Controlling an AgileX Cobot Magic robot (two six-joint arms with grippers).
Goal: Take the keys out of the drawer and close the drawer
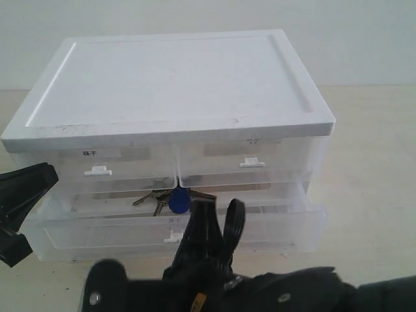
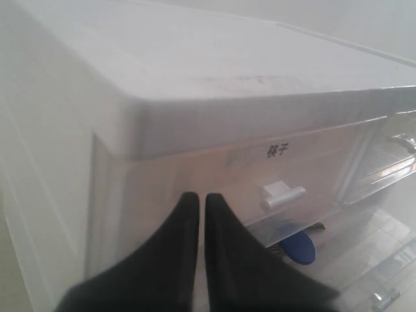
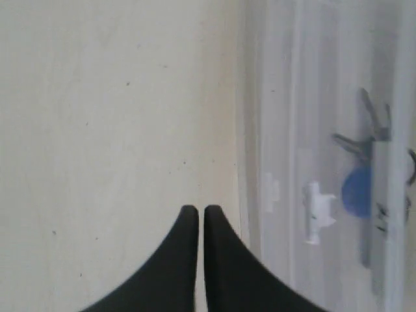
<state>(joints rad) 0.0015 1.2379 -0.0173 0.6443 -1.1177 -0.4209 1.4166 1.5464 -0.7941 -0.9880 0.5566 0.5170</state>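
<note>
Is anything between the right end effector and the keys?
Yes. The shut right end effector is in front of the drawer, so its translucent front wall stands between it and the keys. The pulled-out drawer is open on top; from above, nothing visible blocks them.

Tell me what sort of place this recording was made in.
Probably a robot test bench rather than a home: a plastic drawer cabinet sits on a pale table before a plain wall, keys in its open bottom drawer, the right gripper close by.
</note>
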